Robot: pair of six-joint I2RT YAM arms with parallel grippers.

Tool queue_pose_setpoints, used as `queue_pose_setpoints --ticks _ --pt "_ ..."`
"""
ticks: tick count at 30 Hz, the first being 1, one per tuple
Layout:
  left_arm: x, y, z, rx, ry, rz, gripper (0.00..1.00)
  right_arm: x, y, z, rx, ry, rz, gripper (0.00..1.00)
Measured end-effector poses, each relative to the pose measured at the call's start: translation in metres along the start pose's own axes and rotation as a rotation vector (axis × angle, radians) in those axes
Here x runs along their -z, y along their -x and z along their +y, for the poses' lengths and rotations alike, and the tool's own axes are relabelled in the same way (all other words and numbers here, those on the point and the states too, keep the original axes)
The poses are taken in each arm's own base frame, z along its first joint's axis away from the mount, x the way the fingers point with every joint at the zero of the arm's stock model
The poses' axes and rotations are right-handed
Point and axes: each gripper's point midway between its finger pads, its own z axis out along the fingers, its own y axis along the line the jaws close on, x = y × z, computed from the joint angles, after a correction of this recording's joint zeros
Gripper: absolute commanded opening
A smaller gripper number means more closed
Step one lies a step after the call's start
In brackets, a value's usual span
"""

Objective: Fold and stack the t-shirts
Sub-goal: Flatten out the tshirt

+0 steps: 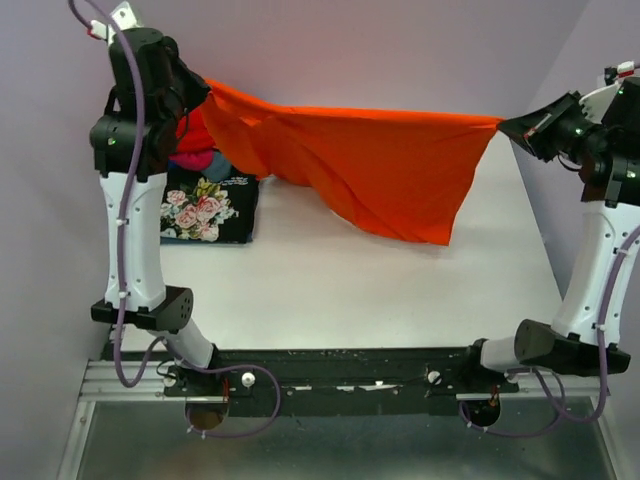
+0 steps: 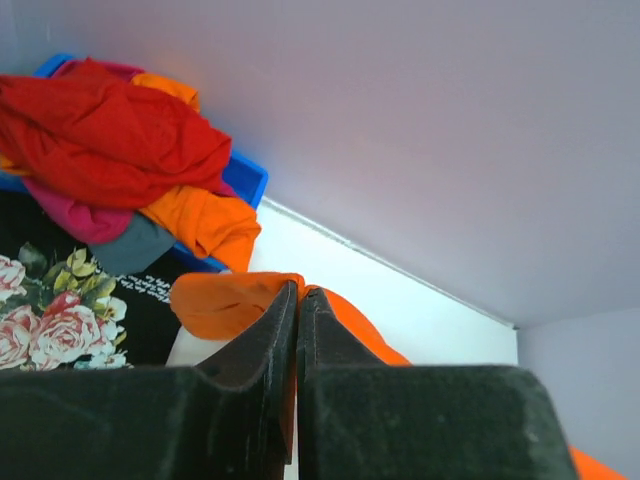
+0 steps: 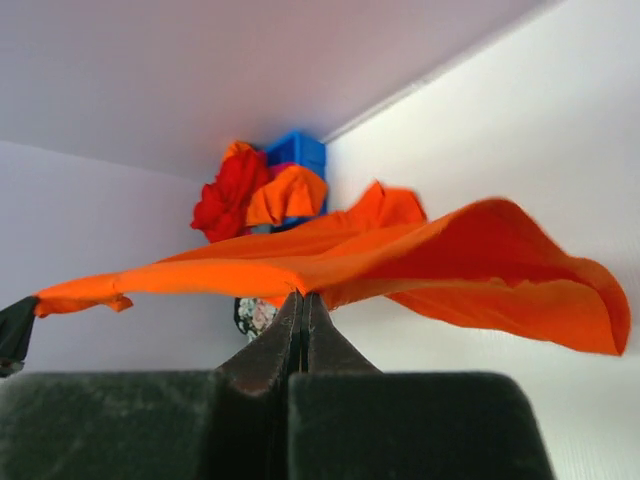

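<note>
1. Orange tee (image 1: 370, 165) strung mid-air over the table (image 1: 350, 300).
2. Left gripper (image 2: 297, 292) pinched tight on one edge, right gripper (image 3: 303, 297) clamped on the other.
3. Best play: lower both evenly, hold it taut, land flat beside the black tee (image 1: 205, 205).

Orange tee (image 1: 380, 170) aloft, black tee (image 1: 205, 210) flat

Left gripper (image 2: 299, 296) jaws pinched on a fold of the bright orange t-shirt (image 2: 222, 302), black rose-print t-shirt (image 2: 60, 310) lying at left, blue bin (image 2: 246, 178) behind, heaped with red tee (image 2: 110, 140), orange tee (image 2: 210, 225), pink tee (image 2: 75, 218), grey tee (image 2: 135, 246).
</note>
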Motion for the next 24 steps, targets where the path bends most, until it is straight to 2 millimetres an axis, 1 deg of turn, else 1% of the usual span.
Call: queue_pose_setpoints --ticks 1,3,4,5,6,7,8,9,10,12,13,14,16,18,20,22,24 --pt "0.005 0.006 -0.003 0.004 -0.014 -0.014 0.09 0.008 0.007 0.01 0.01 0.031 -0.017 0.01" --pt "0.026 0.019 -0.006 0.018 -0.052 -0.048 0.07 0.026 0.018 0.028 0.036 0.086 -0.049 0.01" --pt "0.036 0.022 -0.005 0.022 -0.066 -0.061 0.06 0.035 0.02 0.036 0.053 0.112 -0.064 0.01" --pt "0.048 0.024 -0.004 0.028 -0.084 -0.08 0.06 0.044 0.02 0.043 0.068 0.134 -0.075 0.01" --pt "0.065 0.027 -0.002 0.039 -0.109 -0.111 0.06 0.053 0.018 0.049 0.081 0.151 -0.085 0.01" --pt "0.083 0.03 0.0 0.047 -0.132 -0.14 0.06 0.06 0.015 0.053 0.096 0.167 -0.096 0.01" --pt "0.097 0.034 0.0 0.055 -0.154 -0.17 0.06 0.068 0.009 0.057 0.113 0.186 -0.11 0.01" --pt "0.112 0.041 -0.001 0.063 -0.178 -0.204 0.06 0.074 0.004 0.059 0.122 0.196 -0.119 0.01" --pt "0.131 0.054 -0.005 0.075 -0.216 -0.254 0.06 0.08 -0.002 0.059 0.132 0.205 -0.131 0.01" --pt "0.16 0.08 -0.017 0.095 -0.288 -0.349 0.05 0.089 -0.013 0.058 0.146 0.225 -0.159 0.01" --pt "0.174 0.094 -0.024 0.105 -0.329 -0.397 0.05 0.089 -0.017 0.056 0.143 0.227 -0.164 0.01" --pt "0.185 0.105 -0.031 0.11 -0.365 -0.435 0.05 0.091 -0.02 0.054 0.15 0.237 -0.181 0.01" --pt "0.198 0.12 -0.043 0.116 -0.428 -0.484 0.04 0.085 -0.028 0.042 0.138 0.236 -0.195 0.01" --pt "0.196 0.122 -0.052 0.111 -0.462 -0.486 0.03 0.071 -0.031 0.026 0.107 0.216 -0.184 0.01" --pt "0.183 0.115 -0.056 0.105 -0.476 -0.457 0.03 0.052 -0.028 0.011 0.071 0.188 -0.155 0.01" --pt "0.151 0.089 -0.053 0.106 -0.463 -0.388 0.02 0.036 -0.018 0.003 0.05 0.167 -0.136 0.01" --pt "0.121 0.057 -0.04 0.108 -0.427 -0.31 0.03 0.023 -0.003 0.0 0.038 0.149 -0.134 0.01"
